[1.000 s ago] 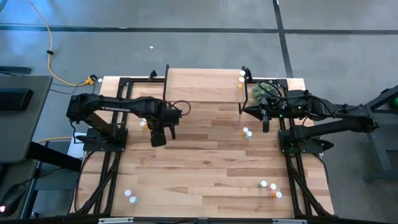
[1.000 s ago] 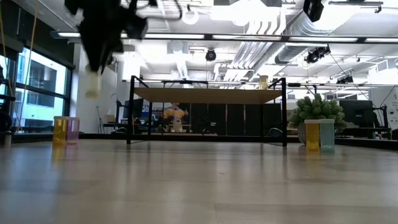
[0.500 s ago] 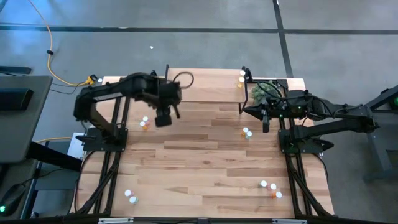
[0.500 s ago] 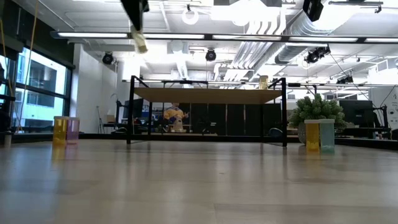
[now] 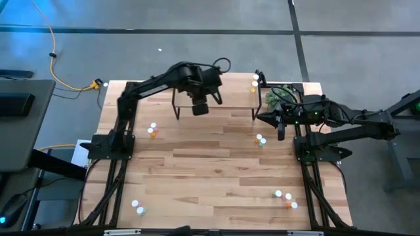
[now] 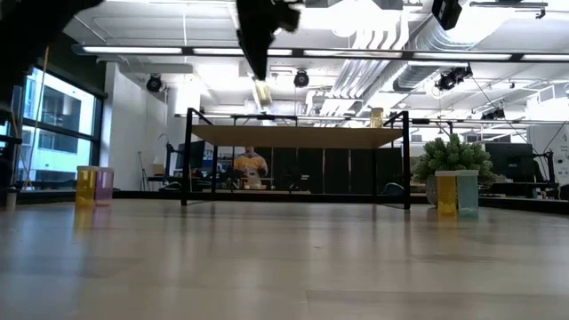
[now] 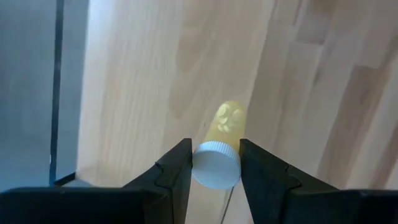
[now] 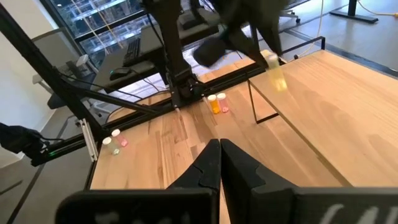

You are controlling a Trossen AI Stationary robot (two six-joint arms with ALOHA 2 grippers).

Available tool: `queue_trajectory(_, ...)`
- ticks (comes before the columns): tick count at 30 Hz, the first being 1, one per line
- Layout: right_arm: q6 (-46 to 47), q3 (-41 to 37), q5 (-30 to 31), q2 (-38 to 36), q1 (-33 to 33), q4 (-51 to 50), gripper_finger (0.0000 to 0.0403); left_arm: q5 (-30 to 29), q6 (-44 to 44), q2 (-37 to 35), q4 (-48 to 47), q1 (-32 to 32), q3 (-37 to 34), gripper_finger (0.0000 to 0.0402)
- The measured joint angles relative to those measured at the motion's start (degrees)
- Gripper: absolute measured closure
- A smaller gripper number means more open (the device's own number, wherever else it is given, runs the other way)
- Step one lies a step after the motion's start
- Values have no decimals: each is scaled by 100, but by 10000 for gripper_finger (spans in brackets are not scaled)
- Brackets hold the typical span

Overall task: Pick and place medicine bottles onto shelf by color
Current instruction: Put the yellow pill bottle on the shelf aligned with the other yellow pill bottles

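Left end effector [image 7: 215,168] clamped on yellowish bottle [image 7: 221,140] (white cap between the fingers), hanging above the shelf [image 5: 226,85] front edge. Right end effector [image 8: 219,163] pinched together, empty, at the shelf's 3 o'clock side.

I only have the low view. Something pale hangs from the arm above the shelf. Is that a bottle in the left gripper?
Observer: Yes. The left gripper is shut on a yellow bottle, with the white cap toward the wrist camera.
Operator: Is it over the shelf?
Observer: From above, it hangs about over the front edge of the shelf, left of middle.
Operator: Where's the right arm?
Observer: The right gripper is shut, off the shelf's right end, beside the plant.
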Motion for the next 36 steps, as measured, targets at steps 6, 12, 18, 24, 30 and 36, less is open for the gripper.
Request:
queue_trajectory(6, -24, -1, -2, 0, 0, 0, 403, -178, 136, 421, -2, 65, 22, 289)
queue_trajectory(12, -30, 1, -2, 0, 0, 0, 403, -765, 237, 539, -2, 63, 22, 289)
queue_trajectory(18, -46, 0, -2, 0, 0, 0, 403, -745, 443, 539, -2, 63, 22, 289)
queue_trajectory(24, -46, 1, -2, 0, 0, 0, 403, -740, 639, 539, -2, 63, 22, 289)
queue_trajectory(30, -46, 1, -2, 0, 0, 0, 403, -730, 641, 539, -2, 63, 22, 289)
queue_trajectory(36, -46, -1, -2, 4, 0, 0, 403, -433, 856, 539, 0, 63, 23, 289)
